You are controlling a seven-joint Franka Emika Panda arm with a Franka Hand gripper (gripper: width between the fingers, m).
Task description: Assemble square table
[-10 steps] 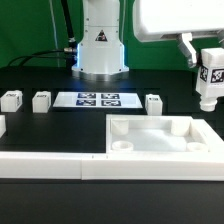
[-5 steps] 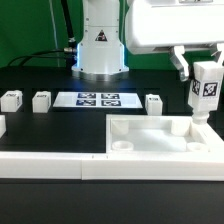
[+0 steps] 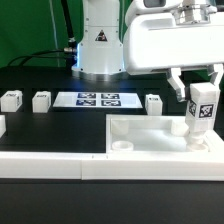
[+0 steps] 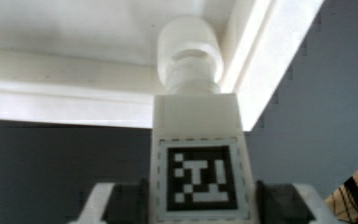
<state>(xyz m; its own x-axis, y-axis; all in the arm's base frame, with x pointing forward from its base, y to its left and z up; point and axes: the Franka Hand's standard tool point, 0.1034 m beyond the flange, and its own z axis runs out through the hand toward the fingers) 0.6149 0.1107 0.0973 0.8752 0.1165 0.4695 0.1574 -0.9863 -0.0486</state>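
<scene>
Your gripper point(image 3: 197, 88) clamps one short white tagged block leg point(image 3: 201, 112) above the large white plastic square slab point(image 3: 150, 141). None looks seated yet, and the three other legs point(image 3: 41, 100) lie loose.

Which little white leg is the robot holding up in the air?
The tagged leg on the exterior view's right, upright in the jaws over the square tabletop's corner. The other three legs sit loose on the black table.

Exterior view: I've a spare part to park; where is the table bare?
Bare: the black table between the flat white marker board, the long white border wall and the large white square slab. Crowded: the exterior view's right, where the gripper holds a white tagged block leg at the slab's corner.
</scene>
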